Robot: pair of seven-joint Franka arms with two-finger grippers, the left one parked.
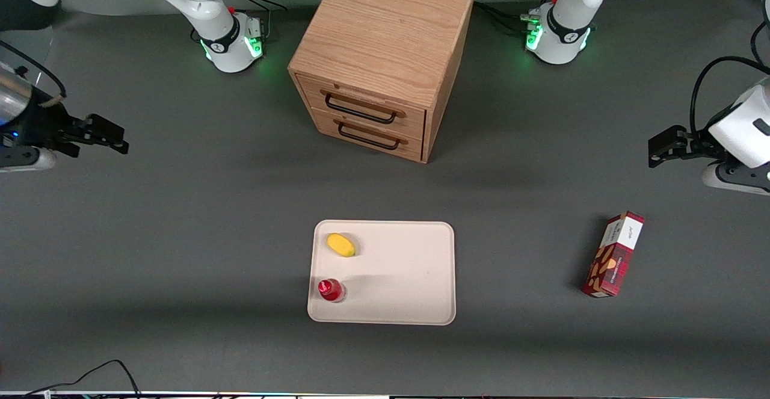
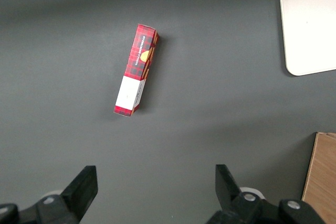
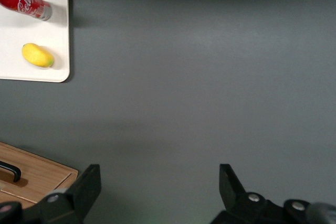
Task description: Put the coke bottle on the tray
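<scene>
The coke bottle (image 1: 330, 289) stands upright on the cream tray (image 1: 409, 278), near the tray's corner closest to the front camera and toward the working arm's end. It also shows in the right wrist view (image 3: 23, 2), on the tray (image 3: 16, 30). My right gripper (image 1: 111, 136) hangs open and empty over bare table at the working arm's end, well away from the tray. Its two fingers (image 3: 86, 184) stand wide apart with nothing between them.
A yellow mango (image 1: 340, 245) lies on the tray, farther from the camera than the bottle. A wooden drawer cabinet (image 1: 385, 56) stands at the back middle. A red-and-white carton (image 1: 613, 254) lies toward the parked arm's end.
</scene>
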